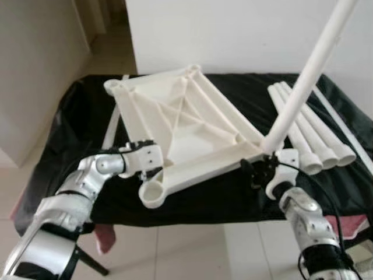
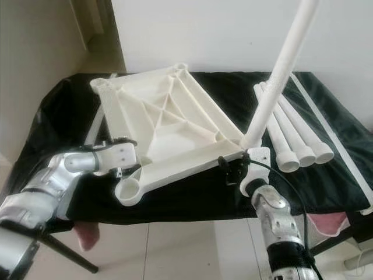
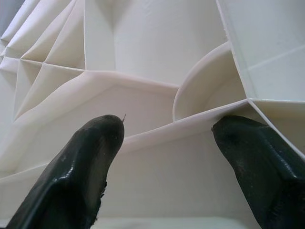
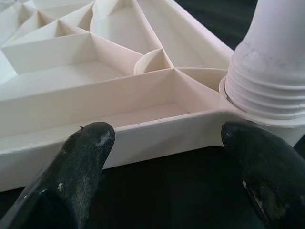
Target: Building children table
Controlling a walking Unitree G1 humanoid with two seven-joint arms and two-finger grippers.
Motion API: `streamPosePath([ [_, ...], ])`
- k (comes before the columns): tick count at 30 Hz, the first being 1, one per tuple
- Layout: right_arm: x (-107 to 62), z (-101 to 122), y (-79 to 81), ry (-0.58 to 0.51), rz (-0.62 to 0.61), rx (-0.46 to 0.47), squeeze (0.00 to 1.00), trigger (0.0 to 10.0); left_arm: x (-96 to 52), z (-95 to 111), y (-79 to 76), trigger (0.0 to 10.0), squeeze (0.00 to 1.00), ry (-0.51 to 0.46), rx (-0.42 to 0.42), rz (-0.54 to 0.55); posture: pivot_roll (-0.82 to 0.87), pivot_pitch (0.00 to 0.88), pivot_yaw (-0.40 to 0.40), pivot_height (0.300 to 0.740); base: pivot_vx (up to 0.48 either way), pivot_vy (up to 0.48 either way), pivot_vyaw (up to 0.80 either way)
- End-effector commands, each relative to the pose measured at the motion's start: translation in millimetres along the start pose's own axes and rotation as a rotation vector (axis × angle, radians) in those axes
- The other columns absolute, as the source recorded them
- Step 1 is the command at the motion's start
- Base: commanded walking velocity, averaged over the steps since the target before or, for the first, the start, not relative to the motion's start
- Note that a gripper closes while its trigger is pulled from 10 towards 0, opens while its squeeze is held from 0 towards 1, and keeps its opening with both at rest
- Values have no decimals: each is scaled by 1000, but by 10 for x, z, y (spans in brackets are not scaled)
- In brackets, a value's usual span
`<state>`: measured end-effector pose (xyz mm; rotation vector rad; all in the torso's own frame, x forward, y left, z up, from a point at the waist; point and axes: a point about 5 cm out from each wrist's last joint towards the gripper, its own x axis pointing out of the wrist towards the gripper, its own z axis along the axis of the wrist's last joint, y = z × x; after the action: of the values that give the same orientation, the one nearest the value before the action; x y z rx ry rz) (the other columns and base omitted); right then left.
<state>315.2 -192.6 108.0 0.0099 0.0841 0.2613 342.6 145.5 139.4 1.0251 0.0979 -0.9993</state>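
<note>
- Lying upside down on a black-draped table [image 1: 70,122], the white plastic tabletop [image 1: 180,125] fills the middle of the head views with its ribbed underside facing up and its corner sockets showing.
- One white leg tube [image 1: 309,70] stands in the socket at the lower right corner of the tabletop and leans up and away toward the upper right of the frame; in the right wrist view its ribbed, threaded end [image 4: 267,81] sits in the socket ring.
- Three more leg tubes [image 1: 317,140] lie side by side on the cloth at the right of the frame, open ends toward the robot, beside a thin white strip [image 1: 344,131] along the far right edge.
- The left arm enters from the lower left, elbow bent, forearm angled up and inward, and the left gripper [image 1: 143,169] sits at the tabletop's left edge, just above the empty round socket [image 1: 152,195] at the lower left corner.
- In the left wrist view its two black fingers [image 3: 90,162] are spread wide, pointing at the ribs, with nothing held between them.
- The right arm rises from the lower right, wrist turned inward, and the right gripper [image 1: 259,169] sits at the near edge of the tabletop just beside the standing leg.
- In the right wrist view its fingers [image 4: 81,157] are wide apart, framing the tabletop's rim, clamping nothing.
</note>
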Motion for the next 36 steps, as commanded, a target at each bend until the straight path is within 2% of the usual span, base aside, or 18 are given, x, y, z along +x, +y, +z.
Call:
streamPosePath([
  [1,70,-56,110,36,57,-19,0,10000,31,98,-303,10000,0,-52,-8,-372,-24,34,-11,740,0,0,0],
  [3,135,-63,149,56,97,-47,0,10000,-34,292,-317,10000,0,-136,-43,-402,-17,33,-11,740,0,0,0],
  [7,161,-59,161,62,109,-59,0,10000,-57,371,-331,10000,0,-174,-51,-417,-16,33,-12,740,0,0,0],
  [8,225,-26,160,63,118,-95,0,10000,-94,507,-398,10000,0,-230,-70,-483,-13,31,-8,740,0,0,0],
  [11,253,-11,145,61,115,-109,0,10000,-107,562,-432,10000,0,-244,-77,-502,-14,29,-8,740,0,0,0],
  [12,283,12,112,54,113,-125,0,10000,-125,668,-471,10000,0,-271,-88,-518,-15,30,-6,740,0,0,0],
  [14,295,27,86,50,111,-135,0,10000,-128,731,-469,10000,0,-289,-100,-519,-16,30,-4,740,0,0,0],
  [20,279,20,17,48,86,-140,0,10000,-137,743,-393,10000,0,-277,-112,-478,-21,28,0,740,0,0,0],
  [22,232,21,-78,35,45,-142,0,10000,-131,642,-121,10000,0,-233,-127,-322,-26,27,3,740,0,0,0],
  [23,232,21,-78,35,45,-142,0,10000,-131,642,-121,10000,0,-233,-127,-322,-26,27,3,740,0,0,0],
  [24,213,26,-111,28,29,-141,0,10000,-142,587,3,10000,0,-217,-132,-256,-27,28,5,740,0,0,0],
  [26,213,26,-111,28,29,-141,0,10000,-142,587,3,10000,0,-217,-132,-256,-27,28,5,740,0,0,0],
  [28,172,41,-183,1,-12,-127,0,10000,-195,520,295,10000,0,-212,-171,-87,-29,27,8,740,0,0,0],
  [31,136,69,-241,-47,-53,-100,0,10000,-295,470,602,10000,0,-227,-260,113,-30,28,10,740,0,0,0],
  [32,136,69,-241,-47,-53,-100,0,10000,-295,470,602,10000,0,-227,-260,113,-30,28,10,740,0,0,0],
  [33,117,98,-253,-84,-74,-90,0,10000,-365,448,690,10000,0,-242,-285,159,-29,29,11,740,0,0,0],
  [36,108,109,-260,-96,-83,-86,0,10000,-390,440,715,10000,0,-246,-289,174,-29,29,11,740,0,0,0],
])
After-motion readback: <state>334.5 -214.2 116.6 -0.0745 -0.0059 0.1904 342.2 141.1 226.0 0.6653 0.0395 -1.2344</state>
